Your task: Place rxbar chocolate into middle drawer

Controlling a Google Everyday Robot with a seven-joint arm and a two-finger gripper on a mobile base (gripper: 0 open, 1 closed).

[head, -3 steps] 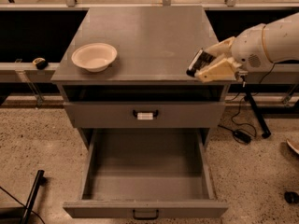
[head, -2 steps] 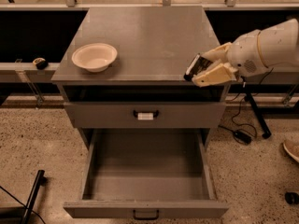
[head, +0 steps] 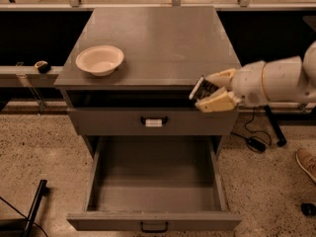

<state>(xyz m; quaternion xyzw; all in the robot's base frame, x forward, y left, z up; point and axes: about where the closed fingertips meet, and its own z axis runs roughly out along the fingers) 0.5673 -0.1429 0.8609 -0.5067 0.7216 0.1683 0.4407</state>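
Observation:
My gripper (head: 210, 92) is at the right front edge of the cabinet top, shut on the rxbar chocolate (head: 203, 88), a small flat black bar with pale lettering held tilted between the cream fingers. It hangs in front of the cabinet, level with the top edge, above the right side of the middle drawer (head: 154, 220). The bottom drawer is pulled fully out, wide, deep and grey, with a plain dark handle on its front. Its inside holds nothing.
A cream bowl (head: 99, 59) sits on the left of the grey cabinet top (head: 163, 38). A shut grey drawer with a white-tagged handle (head: 153, 121) lies above the open one. Cables and a shoe (head: 307, 163) lie on the floor at the right.
My gripper has moved left and down with the bar, from over the cabinet's right edge to in front of its top edge. Bowl and drawers have not moved.

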